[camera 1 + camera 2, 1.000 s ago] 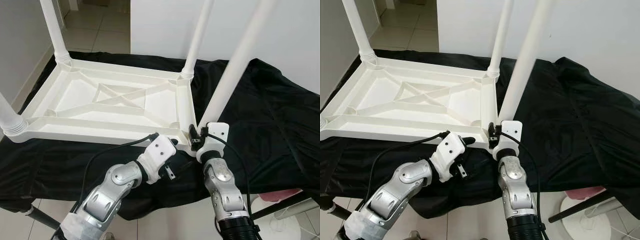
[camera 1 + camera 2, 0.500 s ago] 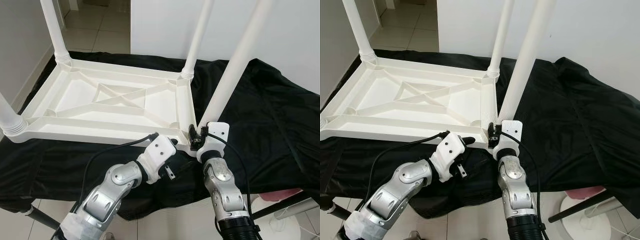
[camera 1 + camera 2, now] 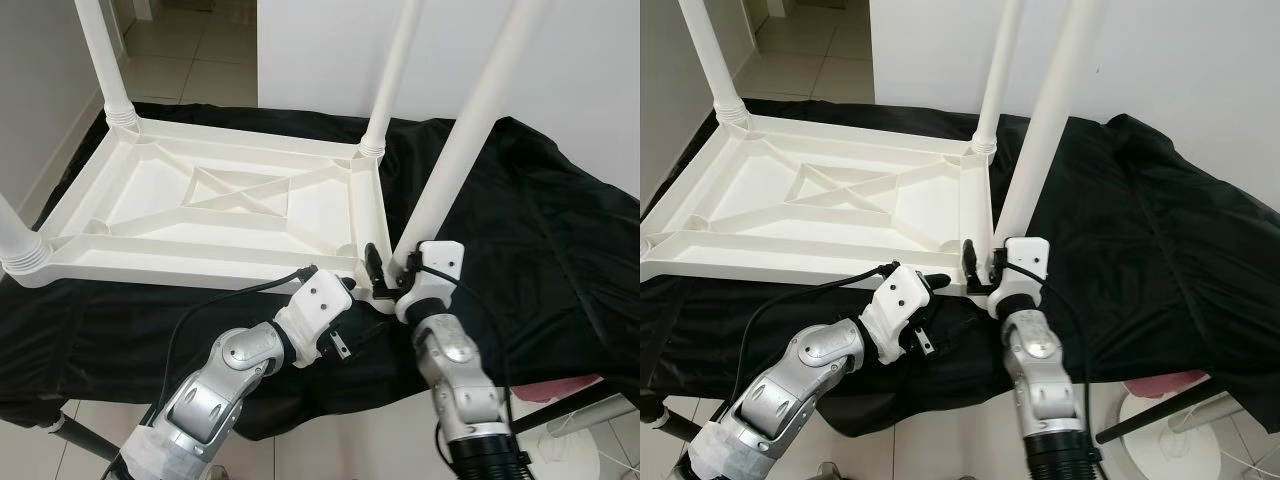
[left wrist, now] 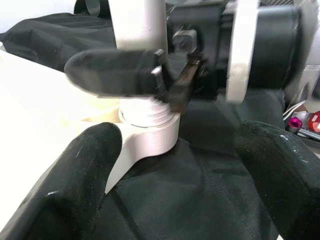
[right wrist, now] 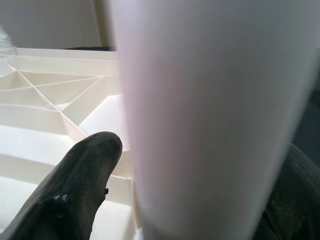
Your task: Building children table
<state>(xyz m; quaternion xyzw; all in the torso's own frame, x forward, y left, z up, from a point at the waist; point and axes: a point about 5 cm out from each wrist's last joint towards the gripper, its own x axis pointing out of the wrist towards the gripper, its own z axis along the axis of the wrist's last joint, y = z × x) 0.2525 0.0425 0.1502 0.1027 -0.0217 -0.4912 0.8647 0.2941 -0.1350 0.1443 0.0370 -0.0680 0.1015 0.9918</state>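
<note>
A surface draped in a crumpled black cloth point(image 3: 540, 230) spans the frame from left to right. On the cloth, in the upper left and centre, a white plastic children's table point(image 3: 215, 210) lies upside down, its ribbed underside facing up and its white legs rising out of the top of the frame. Pale floor tiles point(image 3: 190, 50) show at the upper left, beyond the surface.

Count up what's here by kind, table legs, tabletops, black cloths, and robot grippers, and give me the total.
Table legs: 4
Tabletops: 1
Black cloths: 1
Grippers: 2, left gripper, right gripper
Total: 8
</note>
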